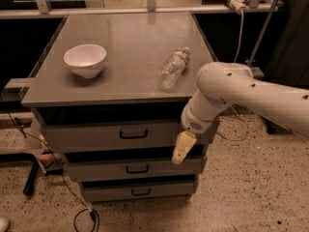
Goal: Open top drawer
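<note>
Approach stage: gripper [181,150] hangs before the shut top drawer [87,138] at its right end, just under the counter [130,42], its jaws' spread impossible to tell, and likely must next move left to the black handle [133,134].

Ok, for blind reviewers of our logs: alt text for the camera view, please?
A white robot arm's end effector hangs in front of the right end of the top drawer of a grey three-drawer cabinet, right of its black handle. On the cabinet's top sit a white bowl and a plastic bottle lying on its side.
</note>
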You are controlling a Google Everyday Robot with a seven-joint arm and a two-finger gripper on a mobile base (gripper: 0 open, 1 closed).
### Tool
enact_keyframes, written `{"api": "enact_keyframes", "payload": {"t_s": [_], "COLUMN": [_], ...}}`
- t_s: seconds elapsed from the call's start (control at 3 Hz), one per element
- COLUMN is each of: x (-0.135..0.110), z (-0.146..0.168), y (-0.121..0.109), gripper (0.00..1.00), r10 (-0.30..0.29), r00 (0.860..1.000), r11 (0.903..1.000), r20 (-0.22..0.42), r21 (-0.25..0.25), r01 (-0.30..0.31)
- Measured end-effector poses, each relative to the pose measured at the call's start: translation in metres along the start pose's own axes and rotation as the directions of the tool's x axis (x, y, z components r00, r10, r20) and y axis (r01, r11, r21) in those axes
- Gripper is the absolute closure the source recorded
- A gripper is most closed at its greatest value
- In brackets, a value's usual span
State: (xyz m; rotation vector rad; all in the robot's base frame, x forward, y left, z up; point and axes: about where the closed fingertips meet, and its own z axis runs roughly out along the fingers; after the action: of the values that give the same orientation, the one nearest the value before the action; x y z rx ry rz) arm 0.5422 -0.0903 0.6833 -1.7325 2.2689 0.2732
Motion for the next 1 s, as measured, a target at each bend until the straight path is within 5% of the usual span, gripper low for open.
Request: {"api": "enact_keyframes", "payload": {"t_s": [1.0], "x": [0.017], "z": [0.005], "y": [0.028], "gripper": [0.0], "r10": [0.005], "r00": [0.999], "r11": [0.9988], "r20": [-0.048], "r21": [-0.049], "r01": [-0.007]}}
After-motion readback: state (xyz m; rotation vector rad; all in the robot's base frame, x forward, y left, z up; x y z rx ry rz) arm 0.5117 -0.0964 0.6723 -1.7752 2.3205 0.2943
